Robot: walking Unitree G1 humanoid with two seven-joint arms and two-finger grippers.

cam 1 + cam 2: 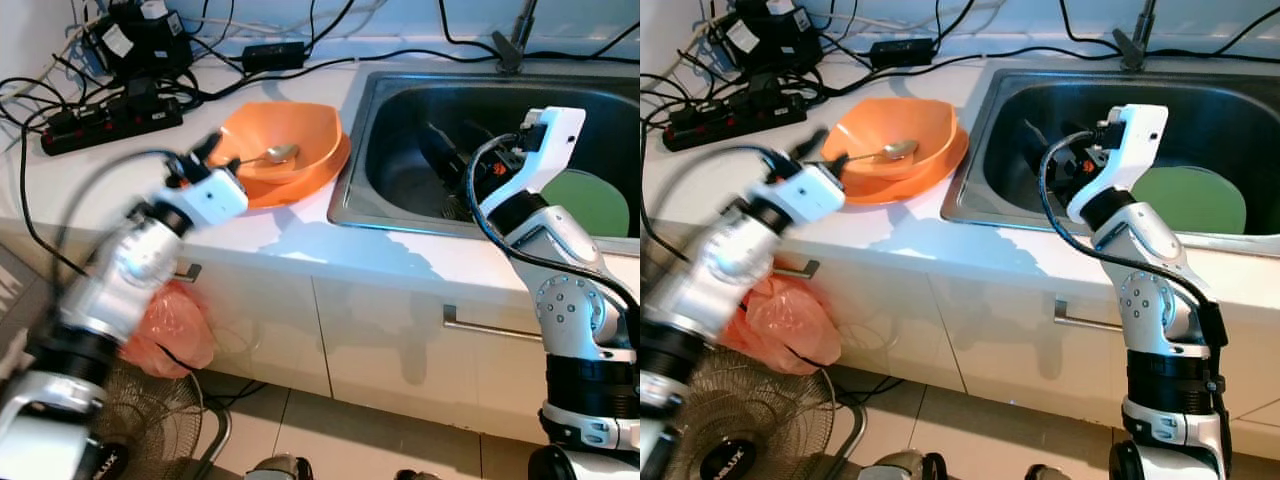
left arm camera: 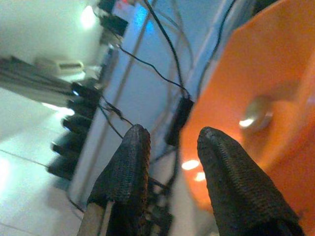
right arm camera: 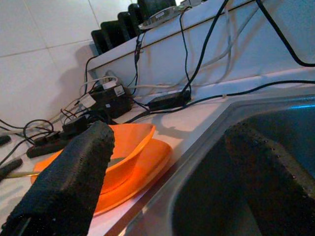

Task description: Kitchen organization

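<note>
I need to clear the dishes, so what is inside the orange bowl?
A metal spoon lies inside the orange bowl, which sits on an orange plate. The left gripper hides the bowl's near-left edge.

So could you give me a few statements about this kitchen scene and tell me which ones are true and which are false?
1. A spoon lies in the orange bowl. True.
2. The orange bowl sits inside the sink. False: it is on the white counter, beside the sink.
3. A green plate lies in the sink. True.
4. The right gripper holds the green plate. False: it hangs over the sink with its jaws open, holding nothing.
5. The left gripper is at the near rim of the orange bowl, jaws apart. True.
6. The counter behind the bowl is bare. False: a power strip and black cables lie there.
</note>
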